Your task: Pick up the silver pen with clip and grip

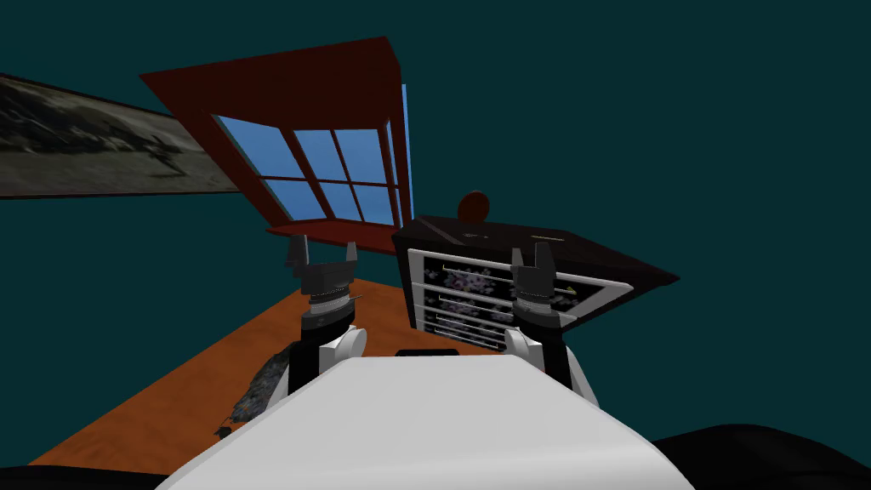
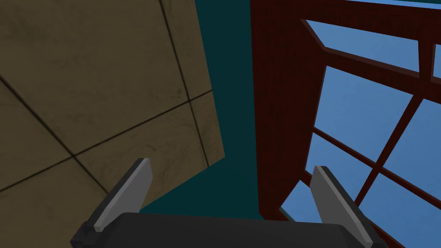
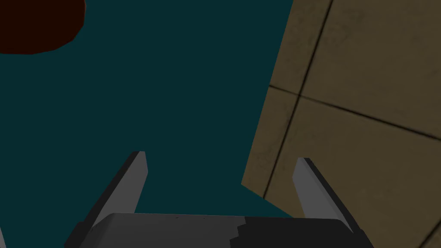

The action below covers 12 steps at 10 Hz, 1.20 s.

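Fingers stand apart and empty on both arms: left fingers [image 2: 129,189] raised beside the red window frame [image 1: 340,231], right fingers [image 3: 308,189] raised before the drawers [image 1: 459,299] of the dark desk [image 1: 612,259]. A thin pale sliver on the desk top, probably the pen [image 1: 549,237], lies beyond them. Reaching over could knock the desk's front edge or roll the pen away. Open room above; a round dark red thing [image 1: 474,207] sits behind.

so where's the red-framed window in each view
head view: window upper left of centre, just above the left gripper.
left wrist view: window beyond one finger of the open jaws, beside the teal wall.
right wrist view: teal wall and tan ceiling beyond the jaws instead.
shared landmark: the teal wall.
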Available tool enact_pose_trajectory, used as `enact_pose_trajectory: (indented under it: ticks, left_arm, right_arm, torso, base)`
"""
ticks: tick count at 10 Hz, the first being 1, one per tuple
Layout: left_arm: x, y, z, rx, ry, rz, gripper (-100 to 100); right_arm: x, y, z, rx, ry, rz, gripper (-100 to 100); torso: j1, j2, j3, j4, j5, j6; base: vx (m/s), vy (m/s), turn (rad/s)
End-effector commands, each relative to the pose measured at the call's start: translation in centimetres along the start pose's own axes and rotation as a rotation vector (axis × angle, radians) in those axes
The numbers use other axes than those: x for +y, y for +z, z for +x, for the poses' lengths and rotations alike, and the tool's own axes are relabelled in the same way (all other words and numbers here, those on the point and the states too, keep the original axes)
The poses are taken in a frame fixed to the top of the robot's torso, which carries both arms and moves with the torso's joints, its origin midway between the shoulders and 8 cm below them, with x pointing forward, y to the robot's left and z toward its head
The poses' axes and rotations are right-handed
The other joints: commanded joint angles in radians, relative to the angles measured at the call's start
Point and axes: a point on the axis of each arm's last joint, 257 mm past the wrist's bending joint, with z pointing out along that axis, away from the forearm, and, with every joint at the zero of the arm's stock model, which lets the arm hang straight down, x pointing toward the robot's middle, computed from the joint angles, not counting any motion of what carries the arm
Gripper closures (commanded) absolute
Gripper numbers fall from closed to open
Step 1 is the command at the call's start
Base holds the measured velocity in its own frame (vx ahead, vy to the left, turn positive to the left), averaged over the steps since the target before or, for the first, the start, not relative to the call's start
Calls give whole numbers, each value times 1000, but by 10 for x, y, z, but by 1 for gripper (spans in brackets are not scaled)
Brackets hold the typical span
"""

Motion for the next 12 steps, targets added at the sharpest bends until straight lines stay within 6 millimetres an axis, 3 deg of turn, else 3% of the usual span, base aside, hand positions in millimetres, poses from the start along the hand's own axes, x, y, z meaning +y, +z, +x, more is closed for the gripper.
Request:
enact_pose_trajectory:
  ticks: [1,5,6,12]
  left_arm:
    - [0,0,0,0,0,0,0]
    - [0,0,0,0,0,0,0]
    - [0,0,0,0,0,0,0]
    - [0,0,0,0,0,0,0]
  right_arm:
    - [8,1,14,51,1,-41,-100]
    - [33,0,55,185,19,-180,-100]
    - [34,-1,56,200,16,-182,-100]
    - [59,-14,97,366,33,-338,-100]
  torso:
    - [0,0,0,0,0,0]
    - [-17,9,5,2,-4,0]
    - [-19,12,7,3,-4,0]
    - [-9,8,4,2,-2,0]
  base:
    - [-50,-120,-66]
    - [-132,-223,-31]
    - [-109,-173,6]
    - [-95,-115,0]
